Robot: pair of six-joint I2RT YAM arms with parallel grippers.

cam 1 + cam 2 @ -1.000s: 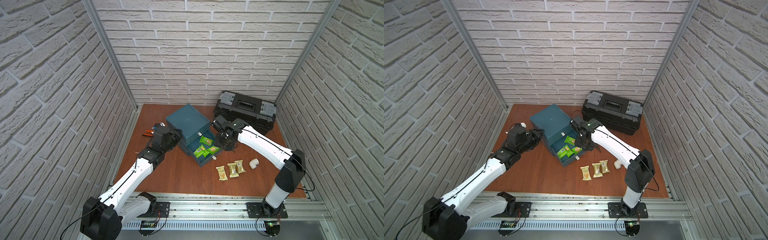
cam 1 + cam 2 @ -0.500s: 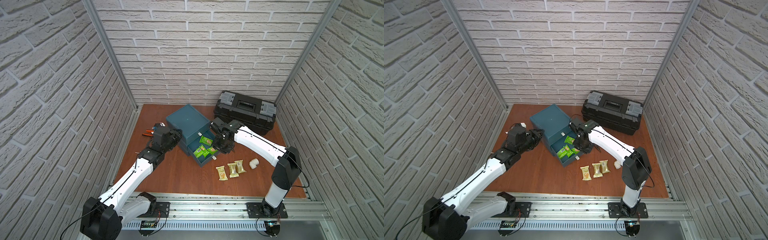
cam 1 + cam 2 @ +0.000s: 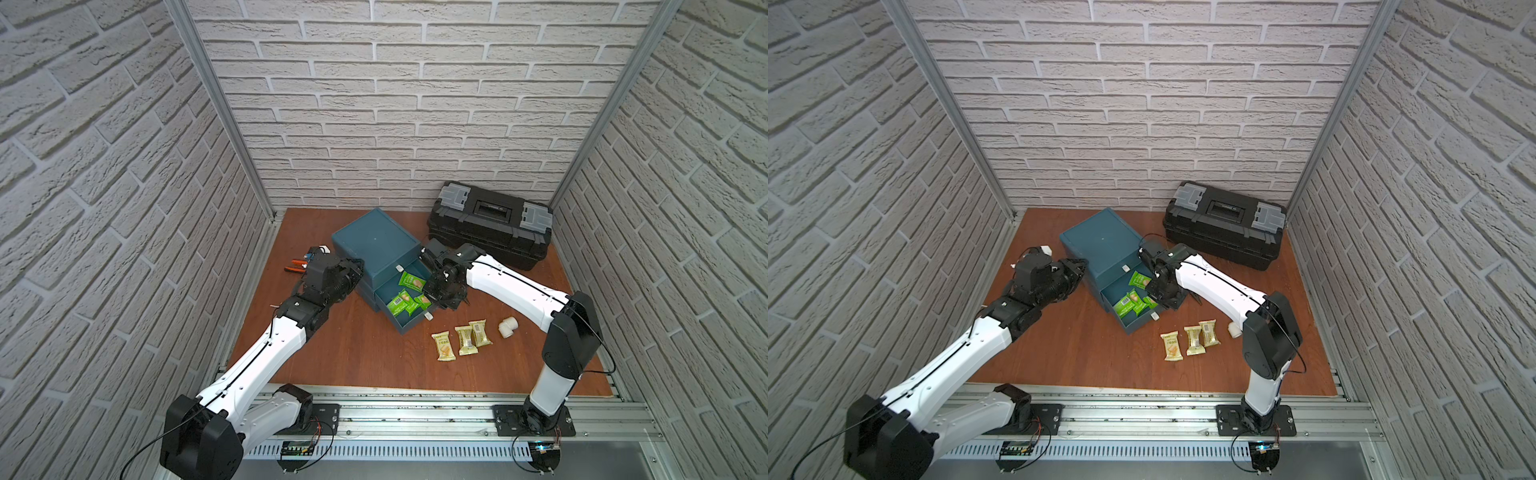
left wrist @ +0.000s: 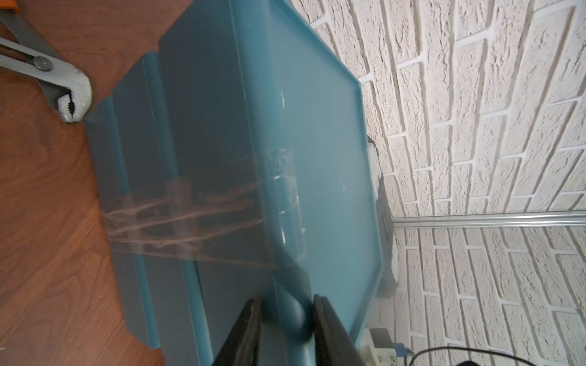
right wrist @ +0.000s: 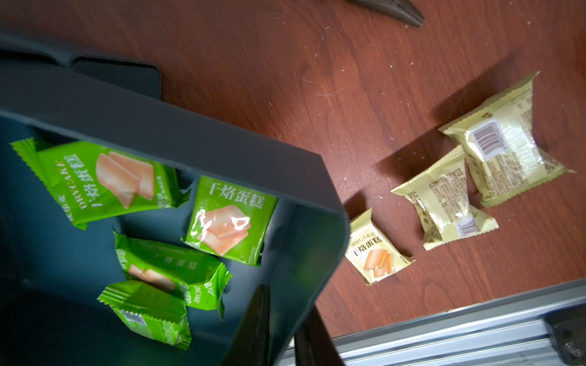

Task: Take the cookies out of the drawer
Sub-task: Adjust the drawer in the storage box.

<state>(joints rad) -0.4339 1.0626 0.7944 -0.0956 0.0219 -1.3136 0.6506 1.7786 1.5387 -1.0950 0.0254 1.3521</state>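
White faux-brick walls (image 3: 374, 104) box in a reddish wood-grain surface (image 3: 353, 357). A ribbed black plastic toolbox (image 3: 490, 232) sits at the back, near a smooth teal cabinet (image 3: 374, 241) whose rounded edge the left jaws pinch. The right jaws clamp the wall of the open drawer (image 3: 409, 325) — glossy green cookies (image 3: 399, 305) lie inside, and three crimped gold cookies (image 3: 465, 338) are out on the surface by a white elbow (image 3: 508, 327).
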